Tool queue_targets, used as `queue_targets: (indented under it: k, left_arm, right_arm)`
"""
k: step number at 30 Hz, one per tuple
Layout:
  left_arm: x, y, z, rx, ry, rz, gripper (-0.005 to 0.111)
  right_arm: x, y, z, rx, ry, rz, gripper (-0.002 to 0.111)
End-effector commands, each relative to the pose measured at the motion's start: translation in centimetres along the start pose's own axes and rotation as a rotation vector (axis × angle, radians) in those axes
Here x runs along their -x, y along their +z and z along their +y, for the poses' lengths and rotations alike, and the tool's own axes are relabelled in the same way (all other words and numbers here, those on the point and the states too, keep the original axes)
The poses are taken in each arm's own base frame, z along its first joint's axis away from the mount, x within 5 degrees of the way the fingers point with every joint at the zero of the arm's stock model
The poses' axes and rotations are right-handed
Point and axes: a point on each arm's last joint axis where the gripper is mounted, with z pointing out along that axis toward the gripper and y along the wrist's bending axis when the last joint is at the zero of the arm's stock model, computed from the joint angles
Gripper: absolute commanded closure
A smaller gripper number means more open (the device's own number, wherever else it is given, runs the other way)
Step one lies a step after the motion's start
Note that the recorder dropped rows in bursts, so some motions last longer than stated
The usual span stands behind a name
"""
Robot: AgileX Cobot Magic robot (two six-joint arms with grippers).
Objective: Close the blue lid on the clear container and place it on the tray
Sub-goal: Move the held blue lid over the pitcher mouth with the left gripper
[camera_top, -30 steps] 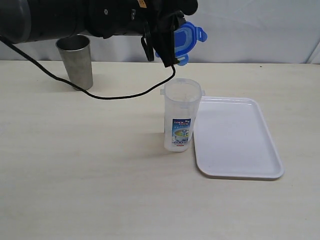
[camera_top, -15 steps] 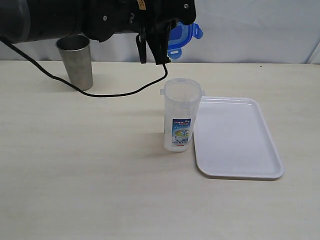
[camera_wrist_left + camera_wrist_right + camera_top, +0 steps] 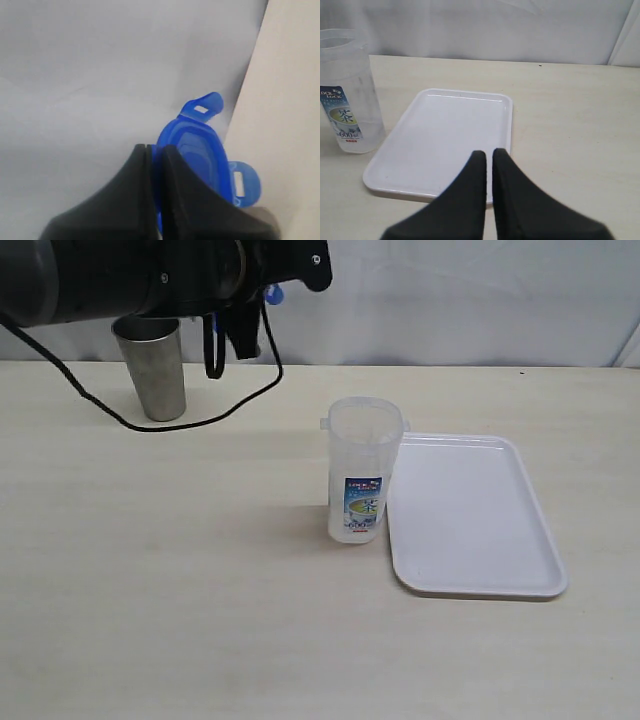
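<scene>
My left gripper (image 3: 154,148) is shut on the rim of the blue lid (image 3: 197,145), held on edge with two of its flaps showing. In the exterior view this gripper (image 3: 232,340) hangs at the back left, near the steel cup, and only a sliver of the blue lid (image 3: 272,292) shows past the arm. The clear container (image 3: 364,470) stands upright and uncovered on the table, just left of the white tray (image 3: 470,515). My right gripper (image 3: 489,152) is shut on nothing, in the air short of the tray (image 3: 445,135), with the container (image 3: 347,95) off to one side.
A grey steel cup (image 3: 153,365) stands at the back left, right beside the left arm. A black cable (image 3: 180,420) from that arm hangs in the air to the left of the container. A pale curtain closes off the back.
The left arm has swung left, away from above the container towards the steel cup, carrying the lid. The lid is now almost hidden behind the arm. Container and tray have not moved.
</scene>
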Motion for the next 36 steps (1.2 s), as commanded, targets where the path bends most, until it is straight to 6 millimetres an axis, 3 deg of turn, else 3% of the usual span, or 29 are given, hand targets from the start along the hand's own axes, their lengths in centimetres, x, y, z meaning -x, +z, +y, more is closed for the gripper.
queue_targets:
  k: [1,6,12,26,33,36]
  left_arm:
    - [1.6,-0.6,-0.4,-0.045,-0.166,-0.115,0.107]
    - [3.8,-2.5,-0.7,0.164,-0.061,-0.091,0.107]
    - [4.8,-2.8,-3.3,-0.004,-0.096,-0.242,0.107]
    - [6.3,-3.8,-4.2,-0.004,-0.012,-0.285,0.107]
    - [6.0,-4.3,-6.6,0.002,0.128,-0.258,0.107]
    - [5.8,-4.2,-6.5,0.03,0.096,-0.242,0.107]
  right_arm:
    - [0.0,0.0,0.0,-0.007,-0.006,-0.005,0.104]
    - [0.0,0.0,0.0,-0.007,-0.006,-0.005,0.104]
    - [0.0,0.0,0.0,-0.007,-0.006,-0.005,0.104]
    - [0.0,0.0,0.0,-0.007,-0.006,-0.005,0.104]
    - [0.0,0.0,0.0,-0.007,-0.006,-0.005,0.104]
    - [0.0,0.0,0.0,-0.007,-0.006,-0.005,0.104]
